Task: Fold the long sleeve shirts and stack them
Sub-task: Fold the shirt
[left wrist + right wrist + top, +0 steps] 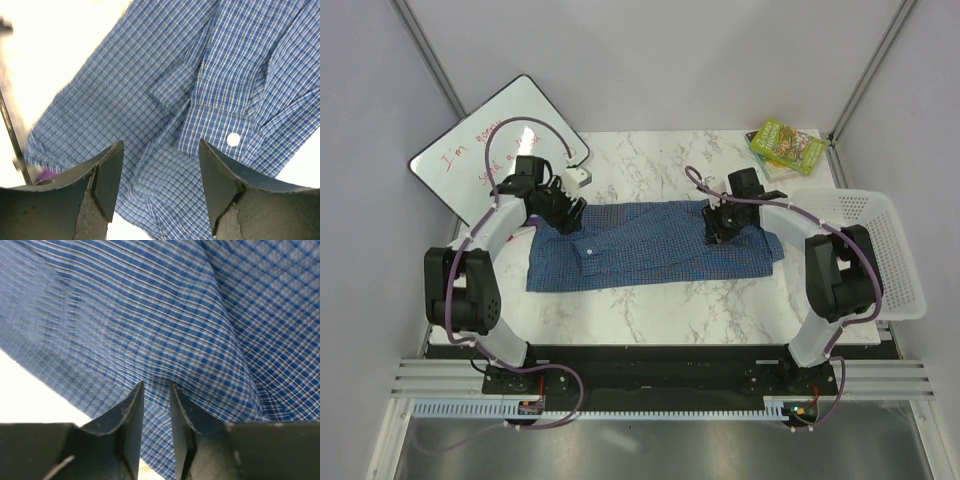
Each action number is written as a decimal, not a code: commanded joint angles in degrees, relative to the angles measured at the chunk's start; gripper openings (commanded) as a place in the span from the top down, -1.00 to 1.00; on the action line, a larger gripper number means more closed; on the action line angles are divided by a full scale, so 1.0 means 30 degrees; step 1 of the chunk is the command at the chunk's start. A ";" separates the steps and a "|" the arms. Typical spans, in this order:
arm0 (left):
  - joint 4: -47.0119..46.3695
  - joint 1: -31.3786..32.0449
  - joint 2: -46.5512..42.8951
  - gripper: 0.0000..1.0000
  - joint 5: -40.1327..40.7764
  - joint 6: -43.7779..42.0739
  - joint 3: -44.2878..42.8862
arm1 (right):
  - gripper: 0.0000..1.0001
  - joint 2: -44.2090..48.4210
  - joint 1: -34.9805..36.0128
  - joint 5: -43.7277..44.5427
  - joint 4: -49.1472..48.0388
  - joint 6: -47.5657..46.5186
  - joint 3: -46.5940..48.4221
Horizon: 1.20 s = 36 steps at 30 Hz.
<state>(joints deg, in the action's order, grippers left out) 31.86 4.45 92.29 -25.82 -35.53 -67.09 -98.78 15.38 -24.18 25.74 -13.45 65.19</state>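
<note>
Quick count for you: one blue checked shirt [650, 245], two hands, one whiteboard [480, 160] with red writing, one white mesh basket [895, 250] and one green box [787, 145] at the far right corner. There's also a small white block [578, 176] just beside the whiteboard; I can't tell what it is.

The shirt lies across the middle of the marble worktop [650, 305], stretched left to right and folded lengthwise into a long band, with a sleeve lying over the front. Its right end is right next to the basket, which hangs off the worktop's right edge.

Your left hand [568, 213] sits over the far left end of the shirt. In the left wrist view that hand [160, 150] is released, fingers spread wide, with nothing between them. The cloth [200, 75] is below and ahead of the tips, and a cuff with one white button [233, 139] sits just by the right-side finger [225, 190].

Your right hand [720, 225] is down on the far right part of the shirt. Up close, that hand [156, 386] is clenched almost closed, and the cloth [175, 315] rises into a ridge right at the tips with creases fanning out from there, so it looks to be grasping a pinch of the shirt. A bit of bare worktop [30, 395] shows to the left of the fingers.
</note>
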 commanded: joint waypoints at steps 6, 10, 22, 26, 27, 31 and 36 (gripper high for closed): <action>0.2681 0.0685 0.0438 -0.33 0.0723 -0.3653 -0.0373 | 0.36 -0.4301 -0.0028 0.3842 0.0883 -0.0056 0.2817; 0.2334 0.0802 0.0845 -0.28 0.2185 -0.3803 0.0739 | 0.38 -0.4078 -0.0028 0.3259 0.1674 -0.0291 0.3615; 0.3646 0.3783 0.2022 0.14 0.5413 -0.5238 0.4868 | 0.28 0.1140 -0.0028 0.2582 0.4454 -0.0936 0.1826; 0.6273 0.6042 0.0412 0.18 0.4541 -0.4683 0.6016 | 0.28 0.1346 -0.0028 0.2991 0.4460 -0.0440 0.0773; 0.6923 0.6540 0.0060 0.19 0.3202 -0.4130 0.5639 | 0.29 0.1229 -0.0028 0.3138 0.4342 -0.0351 0.0568; 0.8365 0.8681 -0.1610 0.14 0.0322 -0.2458 0.4378 | 0.32 -0.0467 -0.0057 0.4863 0.3086 -0.0320 0.1149; 0.8746 0.7223 -0.2287 0.13 -0.1292 -0.1429 0.1541 | 0.37 -0.3630 -0.0028 0.5834 0.2320 -0.1224 0.3634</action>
<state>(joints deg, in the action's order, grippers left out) 55.31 30.04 88.90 -22.04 -44.36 -54.81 -103.98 15.38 -10.96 36.27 -15.18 69.32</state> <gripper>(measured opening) 0.435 0.326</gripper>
